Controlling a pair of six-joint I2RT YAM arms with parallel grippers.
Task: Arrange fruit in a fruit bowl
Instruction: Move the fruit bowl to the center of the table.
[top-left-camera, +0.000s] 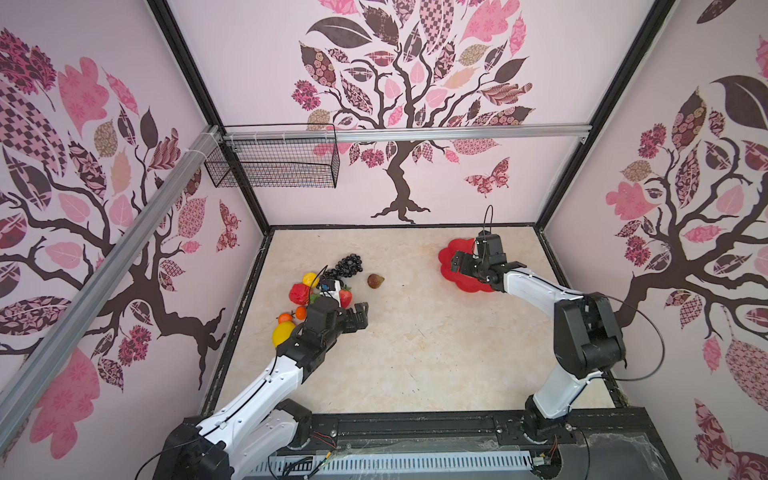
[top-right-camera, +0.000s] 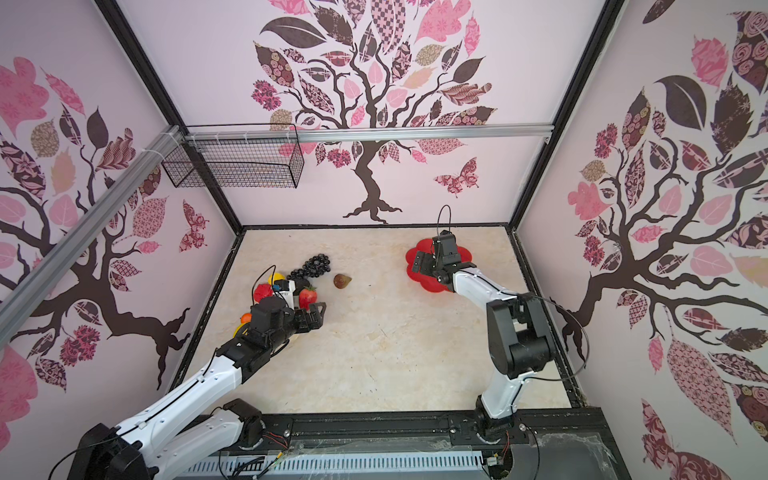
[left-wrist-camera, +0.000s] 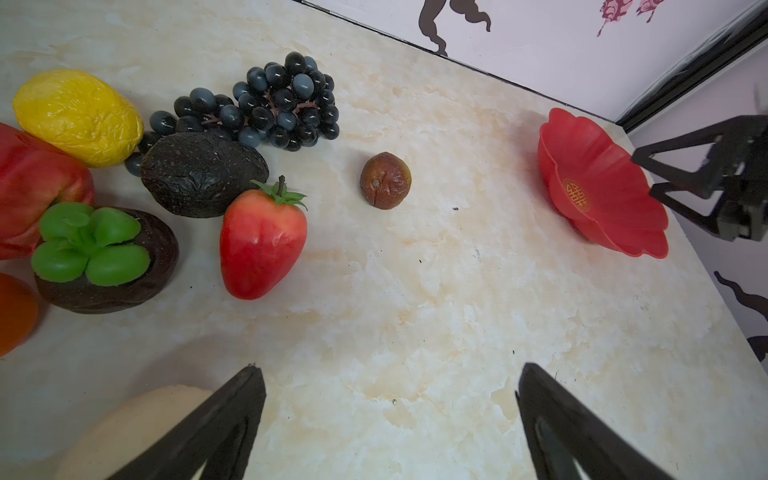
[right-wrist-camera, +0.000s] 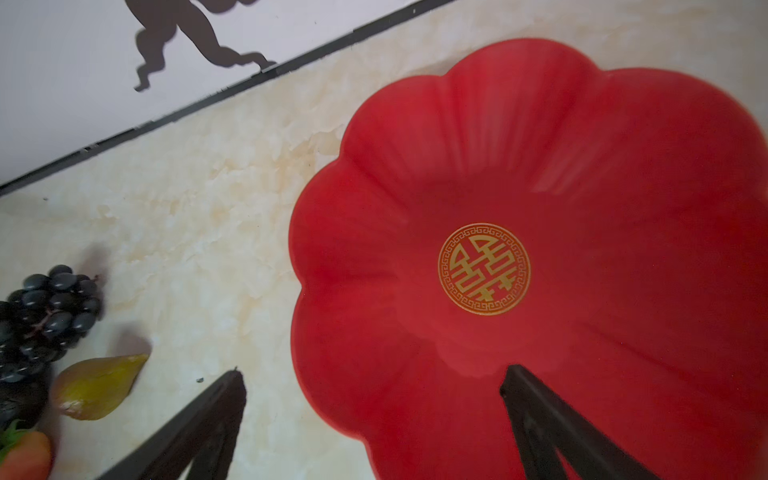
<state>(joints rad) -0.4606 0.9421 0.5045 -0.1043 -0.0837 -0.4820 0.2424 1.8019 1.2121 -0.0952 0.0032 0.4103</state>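
Both pincers spread, gripping nothing: in both top views the left pincer (left-wrist-camera: 390, 370) hangs beside the fruit (top-left-camera: 299, 293) heaped left of centre on the tabletop (top-left-camera: 415, 353), the fig (top-left-camera: 375, 280) lying apart. The right pincer (right-wrist-camera: 374, 372) hovers over the bowl (top-left-camera: 445, 259), right of centre.

My fingers (left-wrist-camera: 216, 432) are black, the counter (left-wrist-camera: 415, 311) cream-marbled. The fruit bowl (right-wrist-camera: 582, 166) is red with a gold emblem (right-wrist-camera: 484, 269); the strawberry (left-wrist-camera: 262, 245) red, grapes (left-wrist-camera: 274, 104) black.
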